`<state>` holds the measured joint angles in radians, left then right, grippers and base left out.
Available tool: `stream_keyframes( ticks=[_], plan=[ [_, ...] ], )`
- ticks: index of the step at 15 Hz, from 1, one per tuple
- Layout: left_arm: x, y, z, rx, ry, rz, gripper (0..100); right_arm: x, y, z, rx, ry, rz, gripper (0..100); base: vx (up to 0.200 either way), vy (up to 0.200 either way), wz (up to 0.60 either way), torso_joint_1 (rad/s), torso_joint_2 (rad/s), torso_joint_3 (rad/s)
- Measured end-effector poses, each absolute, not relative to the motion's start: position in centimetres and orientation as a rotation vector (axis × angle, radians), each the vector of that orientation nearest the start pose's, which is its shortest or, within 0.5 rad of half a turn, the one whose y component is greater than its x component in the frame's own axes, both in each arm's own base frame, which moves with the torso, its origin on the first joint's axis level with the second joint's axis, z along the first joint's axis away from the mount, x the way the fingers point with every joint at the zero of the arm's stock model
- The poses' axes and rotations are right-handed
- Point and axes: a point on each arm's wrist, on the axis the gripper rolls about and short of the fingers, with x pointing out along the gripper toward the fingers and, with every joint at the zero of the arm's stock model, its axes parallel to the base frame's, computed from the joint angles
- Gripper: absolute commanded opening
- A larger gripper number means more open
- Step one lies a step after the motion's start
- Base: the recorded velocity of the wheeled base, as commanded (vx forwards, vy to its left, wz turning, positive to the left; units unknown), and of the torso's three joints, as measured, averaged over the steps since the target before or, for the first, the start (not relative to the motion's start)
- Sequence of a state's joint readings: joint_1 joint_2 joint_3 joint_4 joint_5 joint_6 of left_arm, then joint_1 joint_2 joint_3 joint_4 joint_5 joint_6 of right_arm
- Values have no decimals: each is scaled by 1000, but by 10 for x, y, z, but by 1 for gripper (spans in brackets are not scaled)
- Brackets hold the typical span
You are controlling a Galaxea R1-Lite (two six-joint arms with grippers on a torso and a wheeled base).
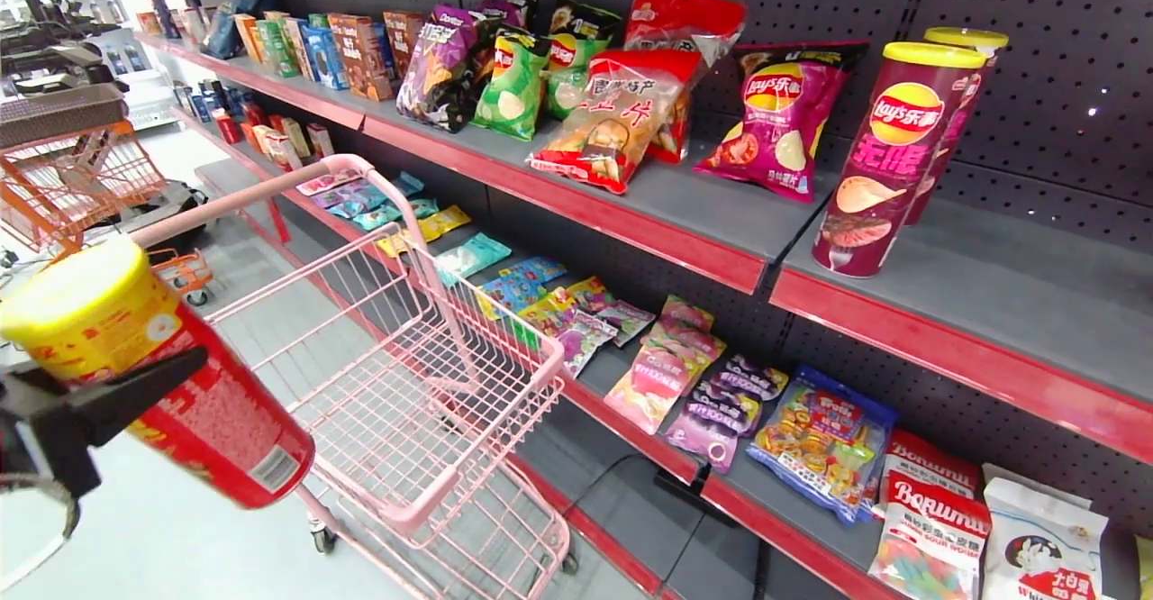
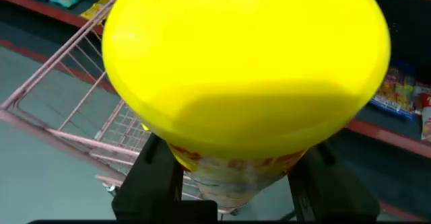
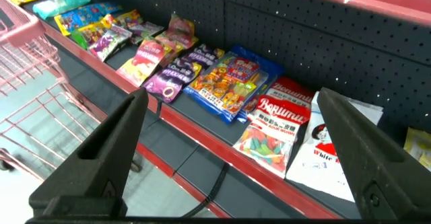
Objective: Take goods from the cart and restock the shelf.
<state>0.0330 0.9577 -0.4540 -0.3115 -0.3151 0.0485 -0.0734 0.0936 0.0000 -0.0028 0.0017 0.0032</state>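
My left tool (image 2: pixel 236 180) is clamped on the red can (image 1: pixel 212 420), holding it tilted near the cart (image 1: pixel 261 195), ready for the shelf (image 1: pixel 1009 285), I think. The fingers of my right tool (image 3: pixel 229 106) stand apart, empty.

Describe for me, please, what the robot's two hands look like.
Both are matte black plastic. The left hand has two broad, flat-sided fingers. The right hand has two long, wedge-shaped fingers that taper towards their tips. No markings show on either.
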Motion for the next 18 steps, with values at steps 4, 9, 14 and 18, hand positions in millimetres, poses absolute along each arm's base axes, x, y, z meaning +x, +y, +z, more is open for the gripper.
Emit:
stream_keyframes(
  ticks=[4,9,14,18],
  plan=[
    [68,-3,196,28,148,-206,0,-16,1,78,7,91,-72,100,0,0,0,214,-564,-352],
    [23,-3,186,33,138,-129,0,-16,1,78,7,91,-72,100,0,0,0,198,-485,-292],
    [9,-3,184,43,85,-106,0,-16,1,78,6,91,-72,100,0,0,0,166,-382,-222],
    [8,-3,182,53,78,-114,0,-16,1,78,5,91,-72,100,0,0,-600,46,-115,-63]
  ],
)
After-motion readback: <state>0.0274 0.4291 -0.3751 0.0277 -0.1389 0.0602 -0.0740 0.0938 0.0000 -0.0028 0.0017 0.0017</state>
